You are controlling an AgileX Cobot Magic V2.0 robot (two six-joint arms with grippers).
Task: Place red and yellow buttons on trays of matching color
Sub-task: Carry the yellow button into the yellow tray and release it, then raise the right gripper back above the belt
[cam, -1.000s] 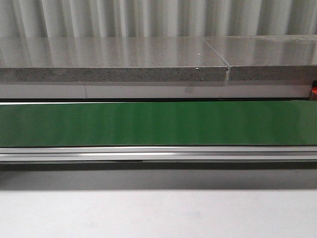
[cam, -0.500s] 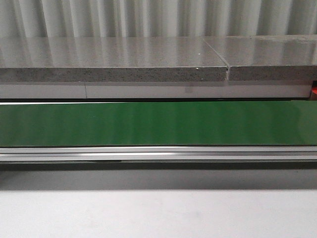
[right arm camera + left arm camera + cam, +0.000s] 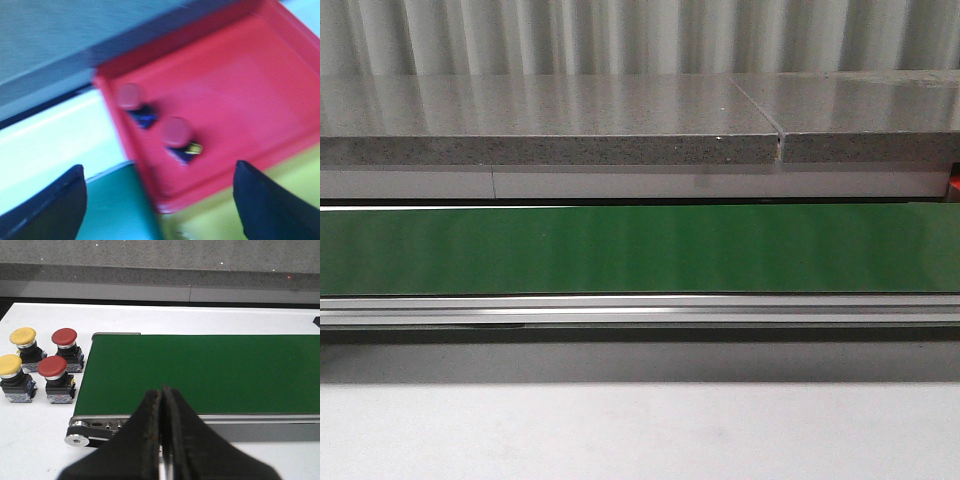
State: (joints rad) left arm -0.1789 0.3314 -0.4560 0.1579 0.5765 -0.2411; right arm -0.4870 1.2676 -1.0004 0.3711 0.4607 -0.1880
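Observation:
In the left wrist view two red buttons and two yellow buttons stand on the white table beside the end of the green belt. My left gripper is shut and empty, over the belt's near edge. In the blurred right wrist view a red tray holds two red buttons. A yellow tray lies next to it. My right gripper is open and empty above the trays' edge. Neither gripper shows in the front view.
The front view shows the green conveyor belt with its metal rail, a grey stone counter behind it and white table in front. A grey counter edge runs behind the belt in the left wrist view.
None in the front view: the belt and counter look the same in all three frames.

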